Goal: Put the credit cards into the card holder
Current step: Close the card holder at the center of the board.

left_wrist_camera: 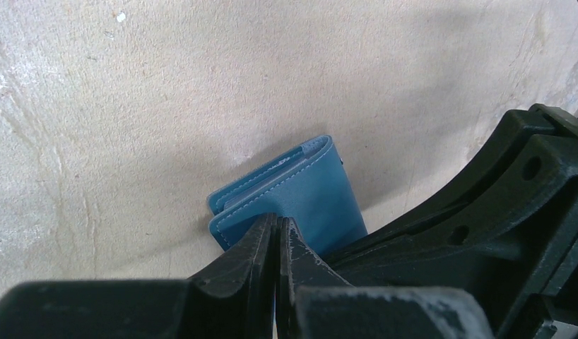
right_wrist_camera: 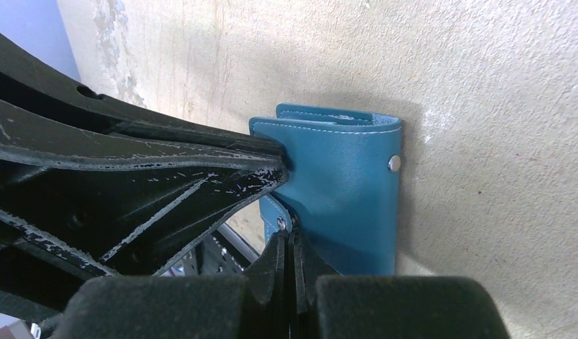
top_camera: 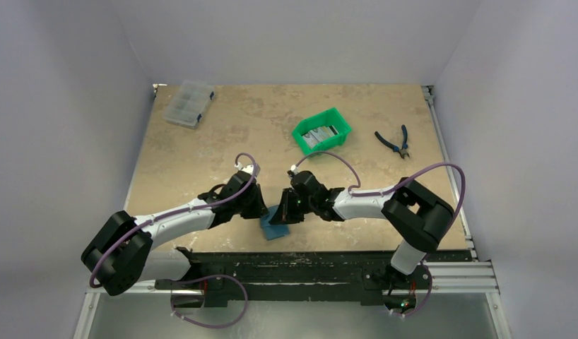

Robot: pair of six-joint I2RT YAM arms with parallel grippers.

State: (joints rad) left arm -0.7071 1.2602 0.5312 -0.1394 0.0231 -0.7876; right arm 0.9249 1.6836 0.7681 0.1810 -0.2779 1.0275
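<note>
The teal-blue card holder point(top_camera: 275, 227) sits folded near the table's front edge, between both arms. My left gripper point(top_camera: 263, 210) is shut, its tips point(left_wrist_camera: 278, 220) pinching the edge of the holder's cover point(left_wrist_camera: 314, 191). From the other side, my right gripper point(top_camera: 285, 212) is also shut, its tips point(right_wrist_camera: 287, 233) on the small snap tab beside the holder's body point(right_wrist_camera: 343, 191). A silver stud point(right_wrist_camera: 394, 163) shows on the cover. The left gripper's finger point(right_wrist_camera: 201, 176) reaches across the right wrist view to the holder. The credit cards point(top_camera: 319, 134) lie in the green bin.
The green bin point(top_camera: 298, 135) stands at the back centre. A clear compartment box point(top_camera: 189, 103) is at the back left, and blue-handled pliers point(top_camera: 393, 141) lie at the right. The table's front rail point(top_camera: 307, 265) runs just below the holder.
</note>
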